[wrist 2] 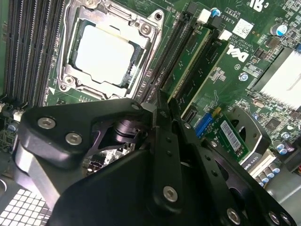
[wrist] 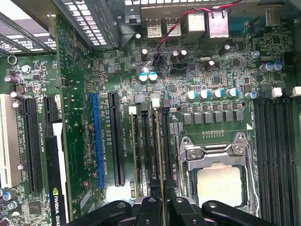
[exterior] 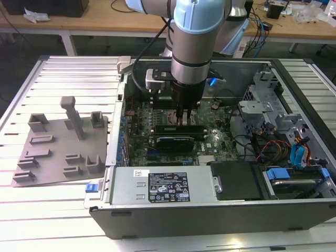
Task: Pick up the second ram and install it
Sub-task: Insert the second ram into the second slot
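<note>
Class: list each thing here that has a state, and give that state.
hand: shut on the second ram.
second ram: upright in a memory slot, gripped at its edge.
processor socket: frame closed, chip in, uncovered.
computer case: open.

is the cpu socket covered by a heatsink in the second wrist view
No, the CPU socket is uncovered, with the bare silver processor lid showing inside its metal retention frame.

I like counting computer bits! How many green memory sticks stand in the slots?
2, in the second wrist view: one thin green circuit-board stick near the silver square processor, another green stick right beside it. The black end effector may hide more.
</note>
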{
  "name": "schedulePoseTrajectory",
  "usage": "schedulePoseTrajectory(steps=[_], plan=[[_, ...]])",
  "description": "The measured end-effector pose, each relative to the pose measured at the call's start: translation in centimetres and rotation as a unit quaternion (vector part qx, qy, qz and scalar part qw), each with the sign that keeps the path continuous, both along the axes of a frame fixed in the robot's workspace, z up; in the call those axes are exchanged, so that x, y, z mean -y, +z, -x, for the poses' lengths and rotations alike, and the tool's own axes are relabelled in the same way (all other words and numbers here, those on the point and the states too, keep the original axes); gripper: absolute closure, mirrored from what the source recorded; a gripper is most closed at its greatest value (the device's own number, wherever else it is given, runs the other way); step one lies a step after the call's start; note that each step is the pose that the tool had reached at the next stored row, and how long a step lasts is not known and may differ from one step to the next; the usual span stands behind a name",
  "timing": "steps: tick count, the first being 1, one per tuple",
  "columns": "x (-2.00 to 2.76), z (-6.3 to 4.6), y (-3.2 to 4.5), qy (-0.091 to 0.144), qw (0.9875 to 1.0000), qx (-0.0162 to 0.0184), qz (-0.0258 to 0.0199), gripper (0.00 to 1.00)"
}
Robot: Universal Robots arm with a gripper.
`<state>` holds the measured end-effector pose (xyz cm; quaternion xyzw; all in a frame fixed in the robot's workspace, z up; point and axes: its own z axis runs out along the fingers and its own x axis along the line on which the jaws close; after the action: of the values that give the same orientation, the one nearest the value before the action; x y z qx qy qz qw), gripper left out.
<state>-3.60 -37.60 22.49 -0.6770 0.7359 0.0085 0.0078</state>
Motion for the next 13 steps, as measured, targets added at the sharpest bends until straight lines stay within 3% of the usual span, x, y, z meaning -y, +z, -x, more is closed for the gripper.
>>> schedulePoseTrajectory(steps=[9,10,11,13], plan=[[0.00,0.00,-0.78,0.000,1.0000,0.0000,0.0000,0.89],[0.00,0.01,-0.79,0.000,1.0000,0.0000,-0.0002,0.88],[0.00,0.00,-0.79,0.000,1.0000,0.0000,-0.0002,0.81],[-0.01,0.00,-0.78,0.000,1.0000,0.0000,-0.0001,0.81]])
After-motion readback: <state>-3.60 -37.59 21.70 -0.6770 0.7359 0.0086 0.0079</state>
